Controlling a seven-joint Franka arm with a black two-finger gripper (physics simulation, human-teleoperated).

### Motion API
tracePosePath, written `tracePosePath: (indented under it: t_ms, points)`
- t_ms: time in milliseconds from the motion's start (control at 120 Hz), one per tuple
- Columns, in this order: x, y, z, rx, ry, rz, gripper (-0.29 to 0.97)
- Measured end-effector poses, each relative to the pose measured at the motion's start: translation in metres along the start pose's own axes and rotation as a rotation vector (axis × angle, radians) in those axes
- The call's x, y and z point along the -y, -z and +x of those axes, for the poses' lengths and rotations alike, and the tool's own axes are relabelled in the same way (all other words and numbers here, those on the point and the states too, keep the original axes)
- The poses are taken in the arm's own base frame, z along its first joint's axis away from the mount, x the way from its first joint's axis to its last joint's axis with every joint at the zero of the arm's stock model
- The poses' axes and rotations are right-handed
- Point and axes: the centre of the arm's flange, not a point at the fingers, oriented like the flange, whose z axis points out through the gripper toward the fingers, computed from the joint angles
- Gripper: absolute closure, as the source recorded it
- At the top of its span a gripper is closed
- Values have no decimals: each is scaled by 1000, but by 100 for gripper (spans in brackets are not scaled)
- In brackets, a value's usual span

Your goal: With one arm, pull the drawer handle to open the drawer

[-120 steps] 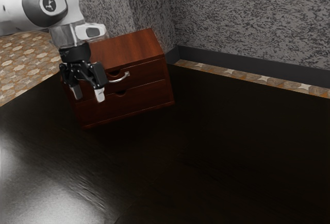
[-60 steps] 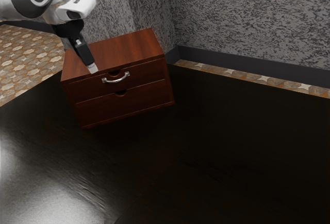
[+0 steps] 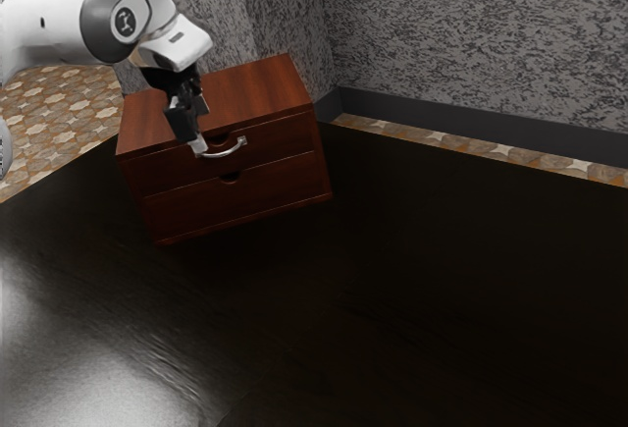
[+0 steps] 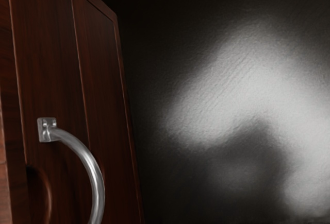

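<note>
in the exterior view, a small red-brown wooden chest [image 3: 257, 85] sits on the dark, shiny bench [image 3: 422, 299], toward the exterior view's left and near the back. it has two drawers in its front, one over the other. the top drawer [image 3: 280, 140] has a curved silver handle [image 3: 224, 146]. the bottom drawer [image 3: 260, 194] is just under it. both drawers look pushed all the way in, flat with the front of the chest.

the white arm [image 3: 93, 20] comes in from the upper left and bends down over the chest. its black jaws point down at the front top edge of the chest, right by the end of the handle on the exterior view's left. they look very close to it, but i cannot tell if they touch it. i cannot tell if the jaws are apart or together from this side. behind the chest stands a gray speckled wall [image 3: 471, 34], and a floor with brown star tiles [image 3: 44, 113] shows past the bench.

in the wrist view, the silver handle [image 4: 86, 158] is big and close. its square end plate [image 4: 46, 129] sits flat on the dark red drawer front [image 4: 49, 54], and the round bar bends away from it. a small dark half-round dip [image 4: 37, 195] is in the wood by the bar. beside the chest lies the black bench [image 4: 232, 105] with a big pale shine on it.
</note>
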Motion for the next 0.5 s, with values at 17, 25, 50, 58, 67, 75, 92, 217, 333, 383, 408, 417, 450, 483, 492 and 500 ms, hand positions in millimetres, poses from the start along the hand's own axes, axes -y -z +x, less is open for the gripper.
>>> tracePosePath:
  t_ms: [17,25,50,58,67,75,92,217,333,383,408,417,450,483,492,500]
  points:
    - [1,-4,1,3,-4,-5,0]
    - [1,-6,1,4,-6,-7,0]
    - [1,-10,4,5,-15,-11,0]
    - [0,-11,5,6,-17,-13,0]
    - [0,-11,6,6,-20,-14,0]
    - [0,-12,7,6,-22,-15,0]
    - [-1,-13,9,6,-26,-16,0]
    - [-7,-16,20,28,-44,-21,0]
    - [-7,-16,16,50,-23,-27,0]
    - [-6,-16,14,57,-15,-29,0]
    - [-7,-16,15,64,-15,-27,0]
    - [-7,-16,16,66,-16,-26,0]
    - [-8,-16,17,74,-16,-24,0]
    - [-9,-18,19,81,-16,-25,0]
    - [-9,-19,20,83,-15,-26,0]
    - [-9,-20,20,85,-15,-26,0]
